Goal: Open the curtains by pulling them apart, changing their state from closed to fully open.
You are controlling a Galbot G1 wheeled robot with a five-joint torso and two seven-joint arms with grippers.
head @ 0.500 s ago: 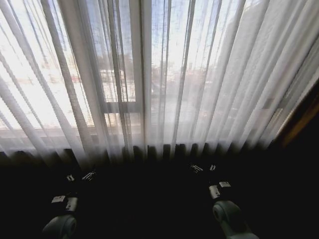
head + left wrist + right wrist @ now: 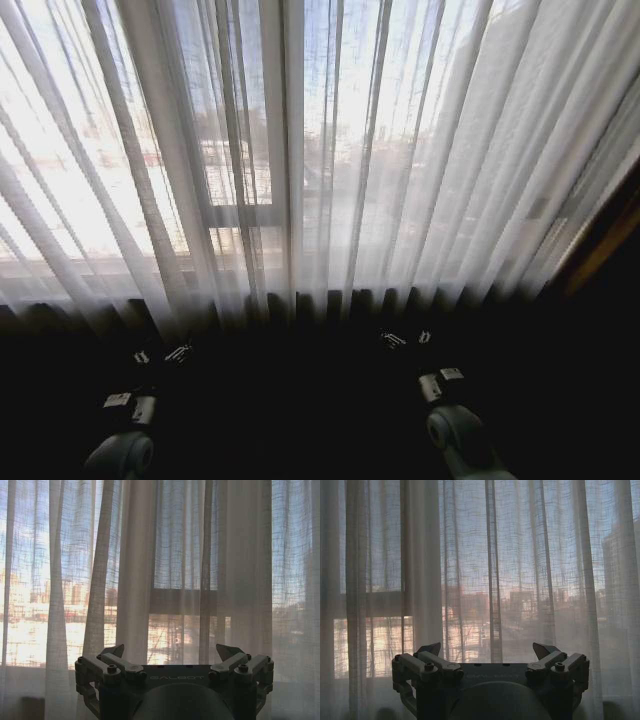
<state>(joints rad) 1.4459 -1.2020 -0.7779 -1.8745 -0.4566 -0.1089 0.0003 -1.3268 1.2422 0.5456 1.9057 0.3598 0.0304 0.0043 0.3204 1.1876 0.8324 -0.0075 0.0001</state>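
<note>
The sheer white curtains hang drawn shut across the whole window, their long pleats falling from the top of the head view down to a dark band along the bottom. Two panels can be counted: they meet at a thick, cream-coloured vertical fold just left of the middle, and no bare glass shows between them. Through the fabric a window frame shows as one upright bar and one crossbar, with pale buildings beyond. At the far right edge a strip of brown wooden trim runs diagonally beside the outermost pleats.

Two arms reach up from the dark lower part of the head view, one on each side. The left gripper sits low on the left, below the hem line of the left panel and apart from the cloth. In the left wrist view the left gripper faces the curtains with its two fingers spread wide and nothing between them.

The right gripper sits low and right of the middle, likewise short of the fabric. In the right wrist view the right gripper points at the curtains, its two fingers also standing well apart and holding nothing.
</note>
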